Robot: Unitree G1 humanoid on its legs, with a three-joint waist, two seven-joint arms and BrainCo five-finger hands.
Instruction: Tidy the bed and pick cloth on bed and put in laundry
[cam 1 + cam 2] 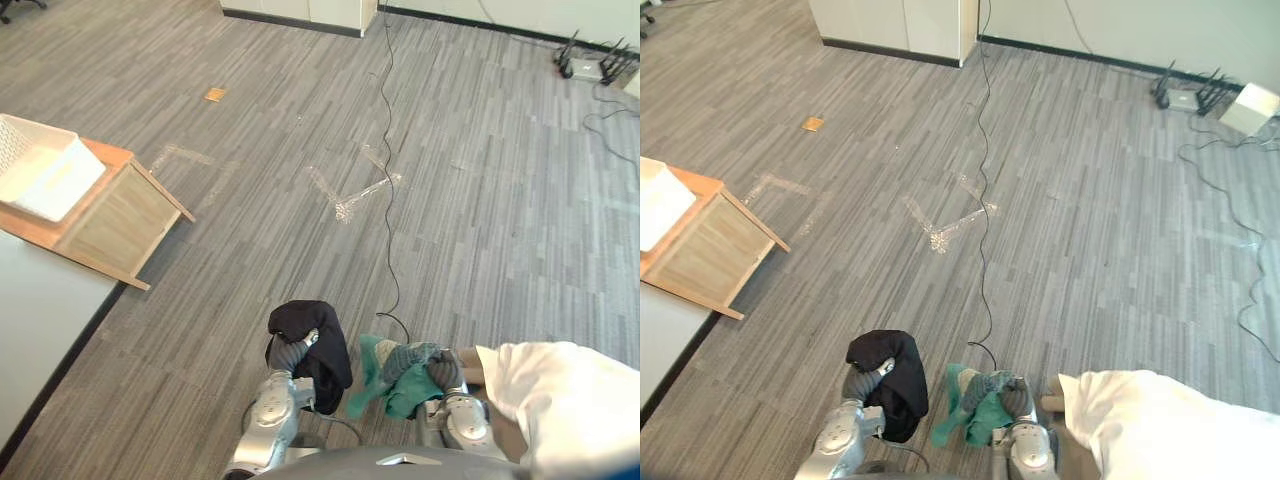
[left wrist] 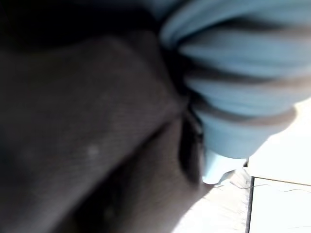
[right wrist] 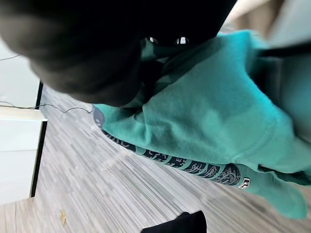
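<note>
I have the left hand [image 1: 288, 354] curled round a black cloth [image 1: 322, 345], which drapes over it and hangs straight down below it. The right hand [image 1: 442, 368] is closed on a bunched green cloth [image 1: 385, 388], which spills off its inner side towards the left hand. That makes two cloths, one per hand, both clear of the floor. The bed [image 1: 575, 405] lies just to the outside of the right hand. The one white laundry basket [image 1: 42, 168] sits on a wooden stand [image 1: 118, 218], forward and far out to the outer side of the left hand, well apart from both. The left hand is the nearer, so I judge the black cloth should go in first, after I turn left and close in.
</note>
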